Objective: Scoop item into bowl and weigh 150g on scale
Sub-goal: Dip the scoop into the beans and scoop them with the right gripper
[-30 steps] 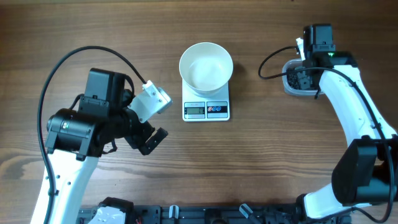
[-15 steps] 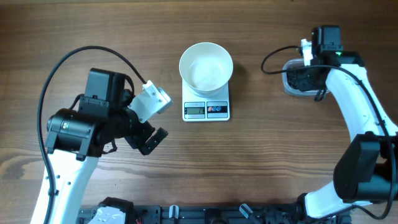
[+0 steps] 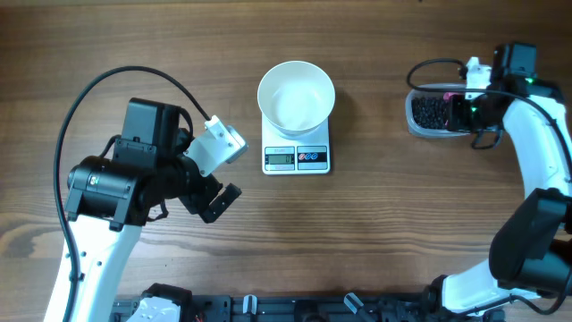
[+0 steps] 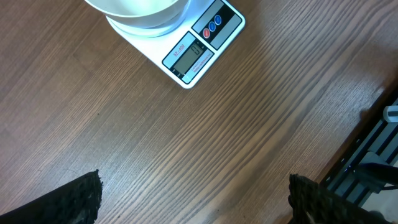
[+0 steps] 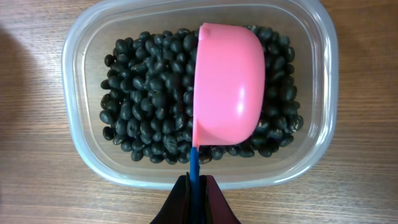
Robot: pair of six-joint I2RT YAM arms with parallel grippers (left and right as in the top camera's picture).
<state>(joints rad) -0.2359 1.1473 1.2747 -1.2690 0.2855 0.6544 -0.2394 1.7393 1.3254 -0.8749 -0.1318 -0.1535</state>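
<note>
The white bowl (image 3: 296,94) stands on the white scale (image 3: 297,157) at the table's middle; the left wrist view shows the bowl (image 4: 140,9) and scale (image 4: 193,50) at its top. Black beans (image 5: 149,93) fill a clear plastic tub (image 5: 81,149) at the far right (image 3: 429,112). My right gripper (image 5: 195,186) is shut on the blue handle of a pink scoop (image 5: 229,90). The scoop's cup lies on its side over the beans, rounded back toward the camera. My left gripper (image 4: 196,202) hangs open above bare wood, left of the scale, with nothing between its fingers.
A black rail (image 3: 268,309) runs along the table's front edge. The right arm's cable (image 3: 438,64) loops above the tub. Bare wood lies between the scale and the tub.
The right gripper has turned above the tub, uncovering the beans in the overhead view. The left arm has not moved.
</note>
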